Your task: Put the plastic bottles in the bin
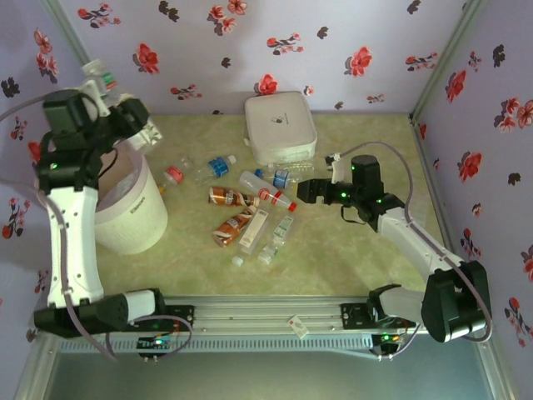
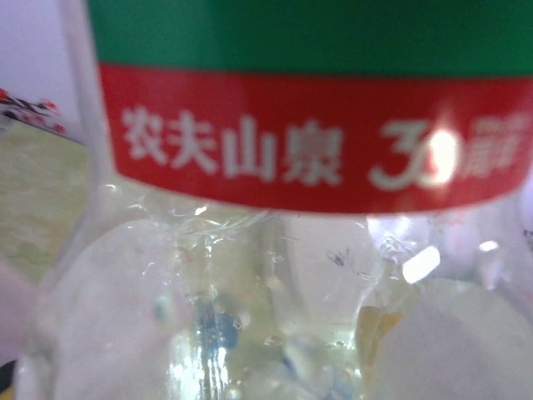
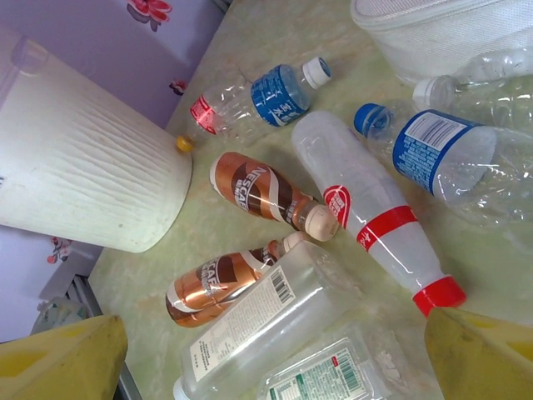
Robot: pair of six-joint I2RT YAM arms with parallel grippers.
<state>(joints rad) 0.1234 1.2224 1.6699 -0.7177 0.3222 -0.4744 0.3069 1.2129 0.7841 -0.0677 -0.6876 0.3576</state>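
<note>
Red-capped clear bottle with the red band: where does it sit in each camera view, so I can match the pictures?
Top external: the red-capped bottle lies mid-table, just right of the brown bottles.
Right wrist: it runs diagonally through centre-right, cap at the lower right.
Shared landmark: the white bin, at the left in both views.

the right gripper hangs with its yellow fingertips spread wide at the lower corners, over plastic bottles lying scattered on the pale green table. two brown-wrapped bottles lie near the ribbed white bin, with a clear red-capped bottle just beside them and a boxy white-labelled bottle lowest. two blue-labelled bottles lie nearer the white box.
</note>
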